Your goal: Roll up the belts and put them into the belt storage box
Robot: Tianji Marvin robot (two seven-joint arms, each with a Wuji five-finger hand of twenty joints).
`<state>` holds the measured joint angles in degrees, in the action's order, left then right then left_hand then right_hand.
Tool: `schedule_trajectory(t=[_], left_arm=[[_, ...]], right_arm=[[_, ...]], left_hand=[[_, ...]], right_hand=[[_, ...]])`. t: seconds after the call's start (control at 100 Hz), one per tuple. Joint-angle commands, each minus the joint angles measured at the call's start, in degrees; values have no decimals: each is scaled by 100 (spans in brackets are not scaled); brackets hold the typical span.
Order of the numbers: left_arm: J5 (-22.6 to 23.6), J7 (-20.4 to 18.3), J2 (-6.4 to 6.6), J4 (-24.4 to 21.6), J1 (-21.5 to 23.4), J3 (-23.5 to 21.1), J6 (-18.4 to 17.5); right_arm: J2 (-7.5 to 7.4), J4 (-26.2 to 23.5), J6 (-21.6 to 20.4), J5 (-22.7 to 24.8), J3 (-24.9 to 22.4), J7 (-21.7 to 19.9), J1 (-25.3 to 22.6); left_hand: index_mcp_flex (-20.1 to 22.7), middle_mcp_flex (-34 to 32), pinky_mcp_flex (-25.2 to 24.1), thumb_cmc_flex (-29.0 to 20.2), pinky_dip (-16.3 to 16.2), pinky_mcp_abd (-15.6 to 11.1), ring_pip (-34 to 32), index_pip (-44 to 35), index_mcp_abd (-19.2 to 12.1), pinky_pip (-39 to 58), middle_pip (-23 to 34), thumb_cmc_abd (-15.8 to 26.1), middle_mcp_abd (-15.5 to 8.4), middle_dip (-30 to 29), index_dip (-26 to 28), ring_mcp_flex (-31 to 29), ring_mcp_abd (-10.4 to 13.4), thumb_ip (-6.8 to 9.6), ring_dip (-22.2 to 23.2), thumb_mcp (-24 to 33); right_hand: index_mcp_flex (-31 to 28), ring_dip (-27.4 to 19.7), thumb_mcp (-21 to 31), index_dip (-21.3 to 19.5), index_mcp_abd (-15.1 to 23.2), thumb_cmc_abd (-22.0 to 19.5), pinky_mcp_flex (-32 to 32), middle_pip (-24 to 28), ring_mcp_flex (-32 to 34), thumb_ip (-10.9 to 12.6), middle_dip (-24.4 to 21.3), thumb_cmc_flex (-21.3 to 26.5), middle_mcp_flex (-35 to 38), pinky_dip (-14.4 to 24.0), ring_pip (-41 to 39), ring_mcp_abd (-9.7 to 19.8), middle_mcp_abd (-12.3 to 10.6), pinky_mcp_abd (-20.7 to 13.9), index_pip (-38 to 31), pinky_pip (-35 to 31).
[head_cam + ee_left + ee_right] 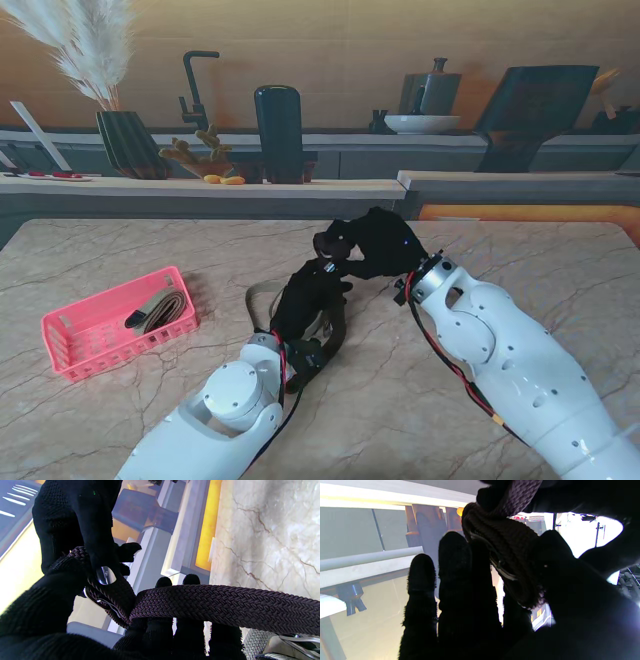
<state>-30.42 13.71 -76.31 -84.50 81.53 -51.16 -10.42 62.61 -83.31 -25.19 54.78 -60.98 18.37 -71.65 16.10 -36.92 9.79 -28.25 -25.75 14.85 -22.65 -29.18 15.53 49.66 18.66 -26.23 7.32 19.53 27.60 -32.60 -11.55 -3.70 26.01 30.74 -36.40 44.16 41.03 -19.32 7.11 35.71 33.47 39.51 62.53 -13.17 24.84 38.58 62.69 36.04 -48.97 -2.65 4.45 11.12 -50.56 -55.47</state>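
A dark brown braided belt (225, 605) is held up over the middle of the table between both gloved hands. My left hand (305, 300) is part open under its strap, which runs across the fingers (180, 635). My right hand (378, 243), just beyond the left, pinches the buckle end (106, 575), where the belt is curled into a small coil (505, 555). The pink storage box (70, 350) stands at the table's left with one rolled belt (160, 312) inside. A pale woven belt (258, 297) lies on the table beside my left hand.
The marble table (500, 250) ends at a far edge against a low counter (200, 190). On that counter stand a dark vase with pampas grass (125, 140), a black faucet (195, 90) and a dark canister (278, 130).
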Motion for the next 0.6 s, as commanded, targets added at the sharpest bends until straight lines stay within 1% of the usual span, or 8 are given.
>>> schedule_trajectory(t=[0.0, 0.11, 0.27, 0.42, 0.44, 0.49, 0.55, 0.59], left_arm=[[13, -9, -44, -113, -26, -15, -76], [-90, -25, -46, -139, -13, -22, -113], [-339, -96, -40, -204, 27, -54, -164], [-490, -166, -26, -258, 47, -97, -166], [-503, -169, -25, -265, 49, -101, -165], [-532, -165, -21, -301, 62, -118, -143], [-548, -161, -9, -370, 90, -154, -42], [-510, -119, -8, -406, 103, -169, 28]], right_arm=[[24, 104, -50, 34, 115, -41, -149], [19, 182, -72, 48, 215, -24, -160], [1, 270, -61, -26, 326, -201, -164], [-12, 331, -7, -153, 400, -442, -156], [-14, 336, -1, -165, 407, -468, -156], [-16, 350, 17, -185, 427, -501, -154], [-16, 360, 32, -200, 441, -521, -155], [-17, 359, 42, -197, 441, -520, -161]], left_hand=[[-141, 99, -36, 228, 32, 4, 69, 257, -1159, -48, -58, -361, -221, -87, -117, 67, 237, -152, -39, 87], [-117, 89, -42, 330, 29, -24, 97, 321, -1161, -75, -71, -357, -246, -89, -169, 40, 251, -183, -31, 108], [-128, 76, -24, 488, 17, -37, 103, 390, -1186, -92, -82, -370, -223, -82, -222, -18, 231, -221, -8, 114], [-99, -16, 203, 466, -79, -86, -77, 418, -1154, 43, 35, -368, -168, 31, -256, -209, 189, -246, 123, 205], [-94, -45, 271, 371, -100, -102, -123, 410, -1142, 86, 65, -385, -159, 57, -254, -260, 179, -235, 151, 249], [-52, -155, 545, -138, -181, -143, -326, 330, -1103, 306, 209, -421, -155, 175, -224, -439, 156, -177, 273, 390], [-28, -314, 969, -1220, -204, -261, -641, 107, -1080, 624, 444, -283, -191, 330, -153, -717, 194, -32, 434, 600], [22, -427, 1178, -1654, -197, -318, -795, -65, -1095, 764, 571, -119, -221, 381, -106, -881, 234, 37, 491, 730]], right_hand=[[-781, 10, 463, -148, 833, -635, -94, 64, -64, 269, -69, 570, -56, -64, -48, 134, -79, -61, -893, -30], [-775, -28, 480, -117, 811, -627, -109, 20, -72, 282, -98, 579, -61, -76, 26, 128, -81, -37, -878, -17], [-638, -115, 525, -29, 672, -586, -168, -133, -200, 290, -154, 576, -181, -105, 239, 109, -56, 6, -776, 34], [-439, -183, 514, 4, 488, -317, -235, -260, -368, 278, -145, 413, -400, -135, 448, 94, -2, 18, -648, 102], [-386, -193, 534, -2, 441, -227, -242, -264, -401, 286, -132, 330, -467, -137, 490, 85, 14, 18, -609, 114], [-316, -199, 570, -17, 374, -63, -258, -254, -461, 290, -117, 216, -576, -140, 534, 78, 35, 16, -560, 132], [-234, -202, 601, -34, 296, 64, -275, -233, -531, 285, -115, 68, -685, -141, 568, 73, 60, 15, -502, 150], [-208, -206, 602, -37, 268, 125, -288, -236, -568, 280, -118, 37, -726, -142, 584, 65, 79, 17, -484, 159]])
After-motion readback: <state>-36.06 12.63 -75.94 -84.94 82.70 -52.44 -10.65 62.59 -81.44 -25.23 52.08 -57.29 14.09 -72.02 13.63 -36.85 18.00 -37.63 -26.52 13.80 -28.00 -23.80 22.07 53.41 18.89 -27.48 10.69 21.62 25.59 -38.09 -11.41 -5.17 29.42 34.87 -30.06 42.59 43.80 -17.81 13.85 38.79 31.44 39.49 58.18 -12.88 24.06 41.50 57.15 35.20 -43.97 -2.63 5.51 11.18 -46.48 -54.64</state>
